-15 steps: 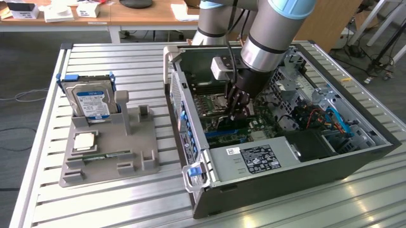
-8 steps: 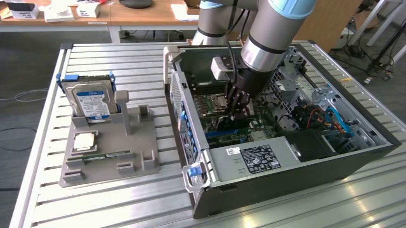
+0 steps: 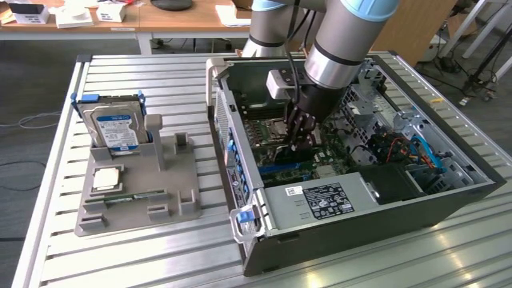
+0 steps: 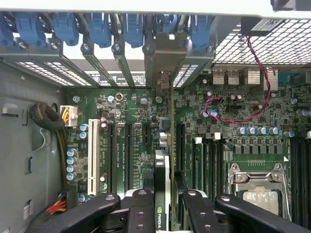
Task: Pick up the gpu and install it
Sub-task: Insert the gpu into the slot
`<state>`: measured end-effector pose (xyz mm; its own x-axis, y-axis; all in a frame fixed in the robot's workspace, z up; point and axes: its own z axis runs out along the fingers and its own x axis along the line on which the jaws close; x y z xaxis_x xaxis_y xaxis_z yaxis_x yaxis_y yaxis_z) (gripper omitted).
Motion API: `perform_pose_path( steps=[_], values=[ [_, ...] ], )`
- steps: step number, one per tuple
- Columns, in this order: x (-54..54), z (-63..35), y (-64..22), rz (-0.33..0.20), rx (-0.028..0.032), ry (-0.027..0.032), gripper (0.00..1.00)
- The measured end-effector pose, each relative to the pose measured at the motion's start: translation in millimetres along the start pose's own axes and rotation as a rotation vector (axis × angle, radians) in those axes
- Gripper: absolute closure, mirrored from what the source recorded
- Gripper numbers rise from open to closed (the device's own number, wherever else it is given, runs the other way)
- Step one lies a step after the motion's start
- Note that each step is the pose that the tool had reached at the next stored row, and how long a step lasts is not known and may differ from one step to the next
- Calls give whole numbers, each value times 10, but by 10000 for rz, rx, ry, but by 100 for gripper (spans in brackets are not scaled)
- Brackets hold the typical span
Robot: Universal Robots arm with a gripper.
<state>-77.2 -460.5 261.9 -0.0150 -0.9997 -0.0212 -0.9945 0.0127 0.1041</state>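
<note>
Inside the open computer case (image 3: pixel 360 234), above the expansion slots of the motherboard (image 4: pixel 155 121), the jaws pinch the gpu (image 4: pixel 163 174) edge-on across its 2 faces; it looks light, stiff and fragile, best gripped on cooler and board, clear of its connector edge.

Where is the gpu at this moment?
Inside the computer case on the exterior view's right, the gpu stands edge-on over the motherboard slots, held by the gripper.
</note>
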Motion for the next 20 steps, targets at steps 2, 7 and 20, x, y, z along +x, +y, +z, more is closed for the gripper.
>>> perform_pose_path(
  steps=[2, 7, 20],
  values=[
    [0, -1, 0, -1, 1, -2, 73],
    [0, -2, 3, -1, -1, 1, 73],
    [0, 0, 13, -1, -1, 1, 73]
  ],
)
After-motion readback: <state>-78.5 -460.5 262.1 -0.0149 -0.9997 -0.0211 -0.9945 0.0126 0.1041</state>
